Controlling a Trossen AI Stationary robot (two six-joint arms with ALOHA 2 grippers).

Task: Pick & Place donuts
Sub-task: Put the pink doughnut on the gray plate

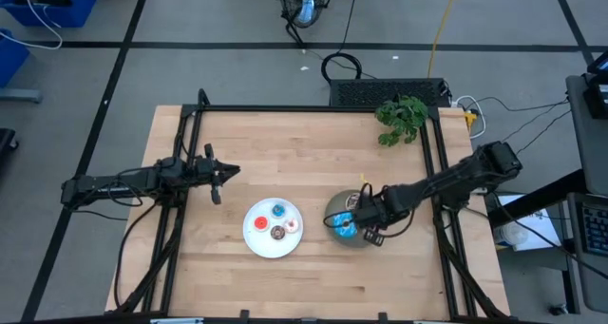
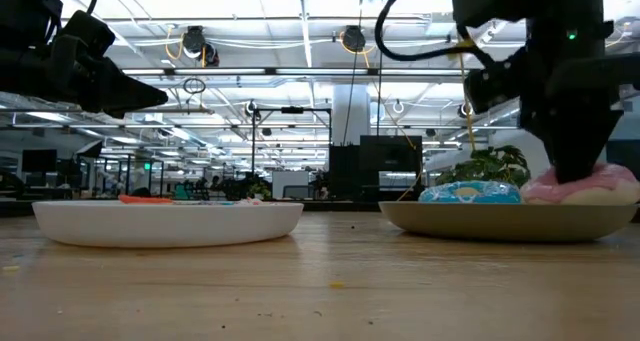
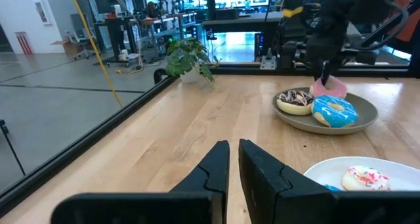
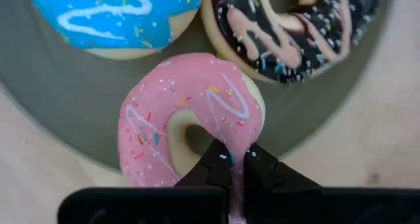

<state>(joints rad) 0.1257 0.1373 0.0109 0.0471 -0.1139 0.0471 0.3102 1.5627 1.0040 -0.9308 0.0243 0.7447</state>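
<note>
Over the grey plate (image 4: 59, 119), my right gripper (image 4: 237, 159) is pinching the rim of the pink-iced donut (image 4: 187, 119), glossy with white drizzle and sprinkles. Crowding beside it are the blue-iced donut (image 4: 115, 17) and chocolate sprinkled donut (image 4: 295, 27). My left gripper (image 3: 233, 159) is hovering slightly open, well apart.

Grey floor (image 1: 237, 72) w/ dark tape lines around the light wood table (image 1: 285, 153). Blue bins (image 1: 47, 6) at the far-left corner. Green leafy plant (image 1: 402, 118) on the table's far edge, by a black mat (image 1: 385, 93). Open ceiling w/ strip lights (image 2: 300, 21); workbenches (image 3: 125, 27) and monitors beyond.
</note>
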